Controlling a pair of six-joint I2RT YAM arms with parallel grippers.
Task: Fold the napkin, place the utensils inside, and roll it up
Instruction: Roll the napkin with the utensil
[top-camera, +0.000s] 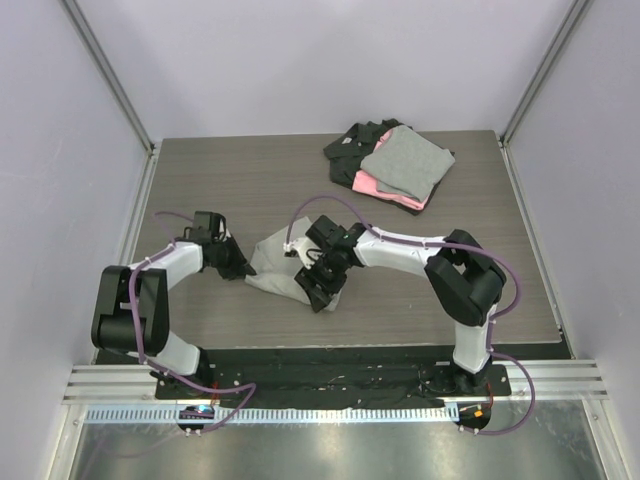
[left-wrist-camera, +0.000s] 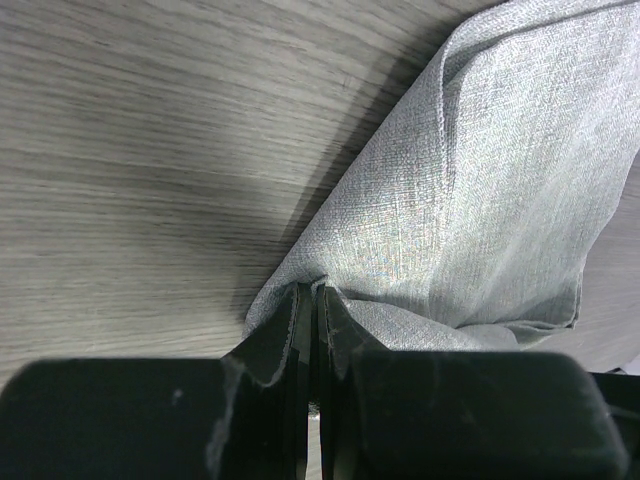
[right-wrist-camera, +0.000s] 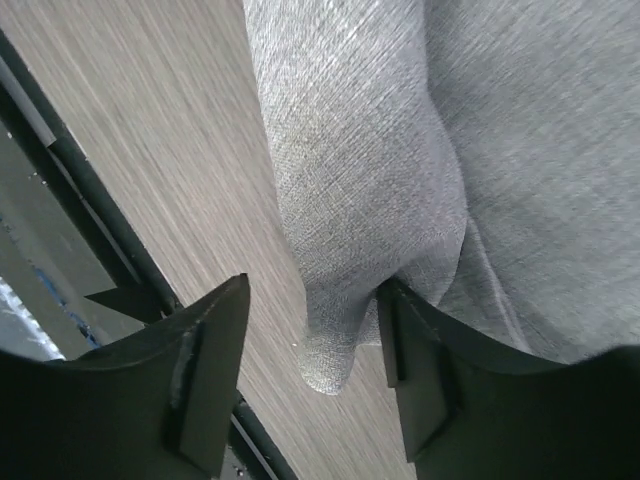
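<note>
The light-grey napkin (top-camera: 276, 262) lies rumpled between my two grippers near the table's front. My left gripper (top-camera: 240, 268) is shut on the napkin's left corner (left-wrist-camera: 300, 300), its fingers (left-wrist-camera: 282, 335) pinching the cloth edge. My right gripper (top-camera: 322, 288) is open over the napkin's right end; a rolled fold of cloth (right-wrist-camera: 350, 200) hangs between its fingers (right-wrist-camera: 205, 350), its tip just above the table. The napkin fills the upper right of the left wrist view (left-wrist-camera: 470, 190). The utensils are out of view.
A stack of folded cloths, grey on pink (top-camera: 392, 184) on black (top-camera: 352, 142), lies at the back right with the grey one (top-camera: 407, 160) on top. The table's front edge and black rail (right-wrist-camera: 70, 180) lie close to my right gripper.
</note>
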